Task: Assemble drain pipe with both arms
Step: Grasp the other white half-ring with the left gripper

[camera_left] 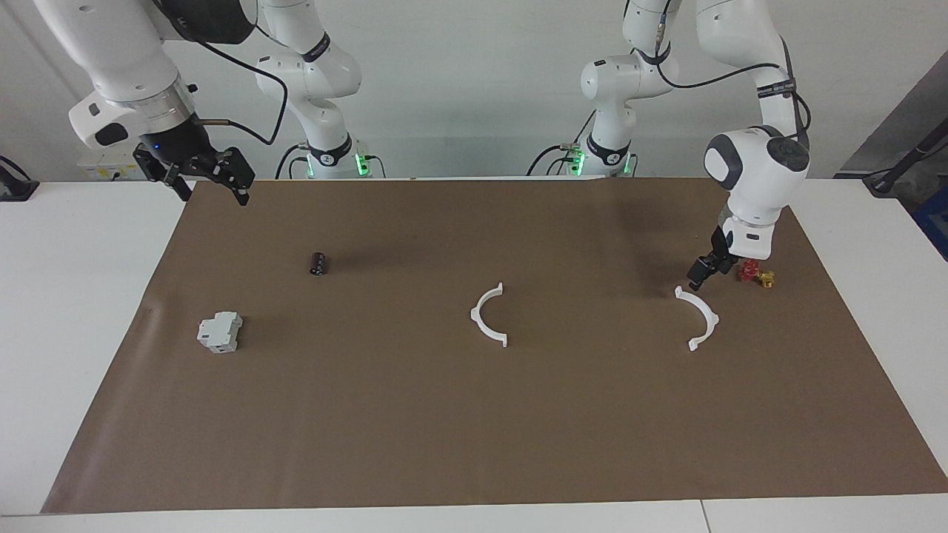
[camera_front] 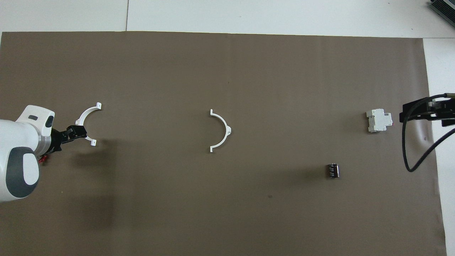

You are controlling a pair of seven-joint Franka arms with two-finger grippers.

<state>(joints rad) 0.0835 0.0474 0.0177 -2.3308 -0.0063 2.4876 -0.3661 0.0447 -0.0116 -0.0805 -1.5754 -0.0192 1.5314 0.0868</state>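
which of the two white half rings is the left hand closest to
The half ring at the left arm's end of the table, beside the red-and-yellow valve. The open left hand hangs just above it; the other half ring lies mid-mat.

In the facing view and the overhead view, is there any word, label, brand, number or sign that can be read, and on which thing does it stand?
None can be read.
Black band with white lettering on the white jointed left arm: too small to read.
Black band on the white jointed right arm: also too small.
Grey-white blocky box: no legible marking.
Small dark cylinder: pale marks, unreadable.
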